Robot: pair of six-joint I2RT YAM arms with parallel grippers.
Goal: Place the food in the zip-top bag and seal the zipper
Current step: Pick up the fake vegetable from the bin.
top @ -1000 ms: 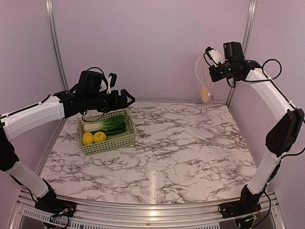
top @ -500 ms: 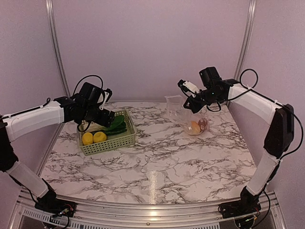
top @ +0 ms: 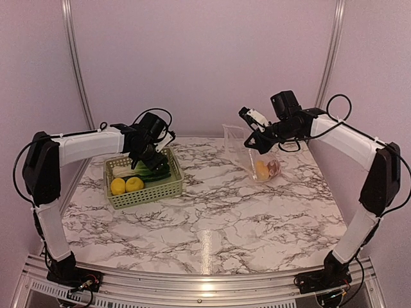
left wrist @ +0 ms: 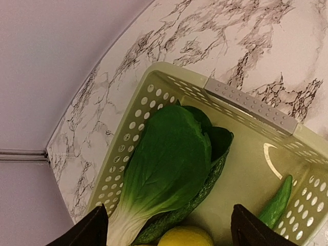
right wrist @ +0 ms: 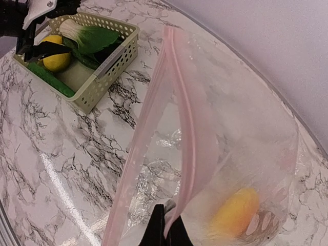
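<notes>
The bok choy [left wrist: 164, 164] is lying slantwise in the basket [left wrist: 251, 102], directly beneath the left gripper [top: 145, 159], whose jaws are standing wide apart over it. Well right of the basket, the right gripper [top: 252, 136] is clamping the zip-top bag [top: 260, 160] by its mouth.

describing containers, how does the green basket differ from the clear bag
The basket is rigid, perforated, green; the zip-top bag is clear, soft. The basket sits on the table; the bag is held up by the right gripper. The basket holds bok choy and lemons; the bag, an orange fruit. Both hold food.
</notes>
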